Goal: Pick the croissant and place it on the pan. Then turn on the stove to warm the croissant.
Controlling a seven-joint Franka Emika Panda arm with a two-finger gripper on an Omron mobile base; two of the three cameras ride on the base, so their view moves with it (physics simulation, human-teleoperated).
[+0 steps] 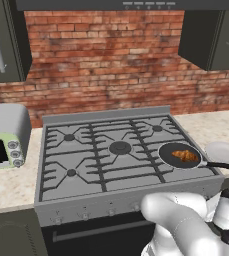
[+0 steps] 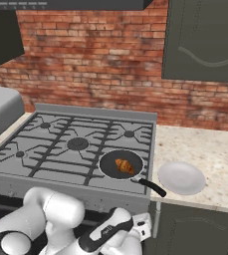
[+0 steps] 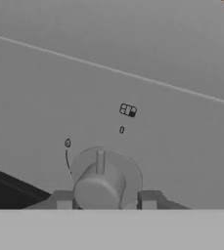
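Already the croissant (image 1: 185, 156) lies inside the pan (image 1: 169, 150), a golden crescent on the black base, a little toward the side the handle leaves from. The pan sits on the stove (image 1: 111, 165) at its front right corner, over the front right burner, with its long thin handle reaching off the stove's right edge above the worktop (image 2: 220, 154). Just beside the handle's end, on the worktop to the right of the stove, lies a round white plate (image 2: 181, 178), close to the worktop's front edge and apart from the pan itself. At the stove's left edge a grey-and-green toaster oven (image 1: 6, 137) stands on the worktop against the brick wall.

Low in front of the stove, the arm bends down toward the row of knobs on the front panel. In the hand view the gripper (image 3: 106, 200) faces that panel squarely, and a round grey knob (image 3: 100, 183) with a ridge pointing up sits right between the two fingers (image 3: 63, 200), one on each side of it. The fingers stand partly apart, about the width of the knob, but whether they press on the knob or merely flank it cannot be told. Small markings show on the panel above the knob
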